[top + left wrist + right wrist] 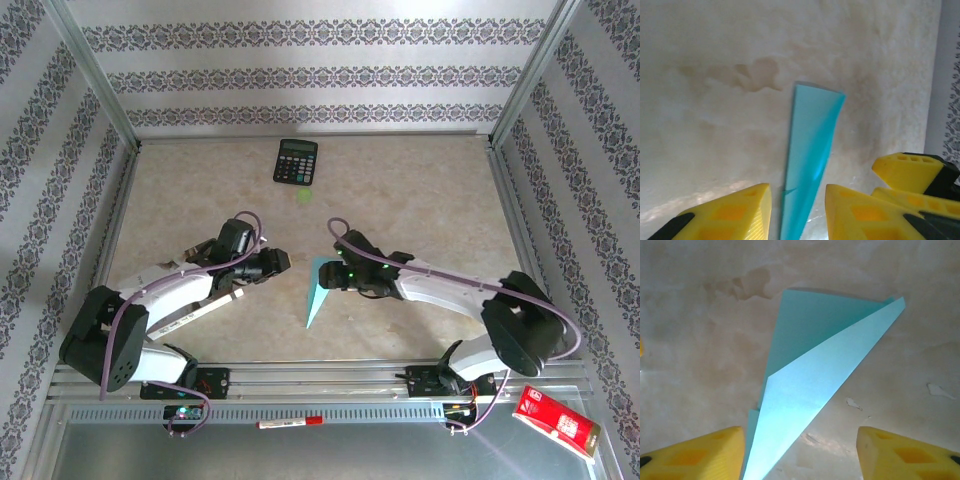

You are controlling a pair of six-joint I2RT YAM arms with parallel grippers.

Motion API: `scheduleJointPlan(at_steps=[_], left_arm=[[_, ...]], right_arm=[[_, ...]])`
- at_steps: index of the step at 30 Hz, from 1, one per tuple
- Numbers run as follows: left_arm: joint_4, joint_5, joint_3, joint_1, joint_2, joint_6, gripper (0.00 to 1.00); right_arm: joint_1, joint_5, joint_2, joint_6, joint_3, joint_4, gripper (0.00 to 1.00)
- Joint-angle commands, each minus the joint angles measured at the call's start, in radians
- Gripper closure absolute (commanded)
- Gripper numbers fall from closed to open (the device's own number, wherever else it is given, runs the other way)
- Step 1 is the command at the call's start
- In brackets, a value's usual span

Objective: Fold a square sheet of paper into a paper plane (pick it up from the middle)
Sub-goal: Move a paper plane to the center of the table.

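As L tool [797, 200] & R tool [800, 432] gape either side, paper plane [318, 290], light-cyan, slim creased dart

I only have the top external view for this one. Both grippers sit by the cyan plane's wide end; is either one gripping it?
Observer: Not the right. Its wrist view shows the right gripper wide open, straddling the paper plane.
Operator: And the left?
Observer: The left gripper is open too. Its wrist view shows a narrow strip of table between the plane and each of the yellow fingers.
Operator: Is the plane flat?
Observer: Not quite, it seems. In the right wrist view a lighter flap lies over a darker layer and appears to lift from it at the wide end.
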Motion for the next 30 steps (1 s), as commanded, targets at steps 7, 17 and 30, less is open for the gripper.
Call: scheduleJointPlan(at_steps=[7,17,30], left_arm=[[-0.038,0.007,-0.036,0.021,-0.007,0.004,0.67],[-0.017,0.035,-0.056,0.022,0.004,0.006,0.67],[-0.017,0.036,-0.055,0.022,0.011,0.02,0.66]], right_arm=[[0.095,0.228,0.183,0.055,0.166,-0.113,0.19],[0.116,0.342,0.325,0.065,0.305,-0.285,0.21],[0.116,0.346,0.237,0.11,0.236,-0.284,0.42]])
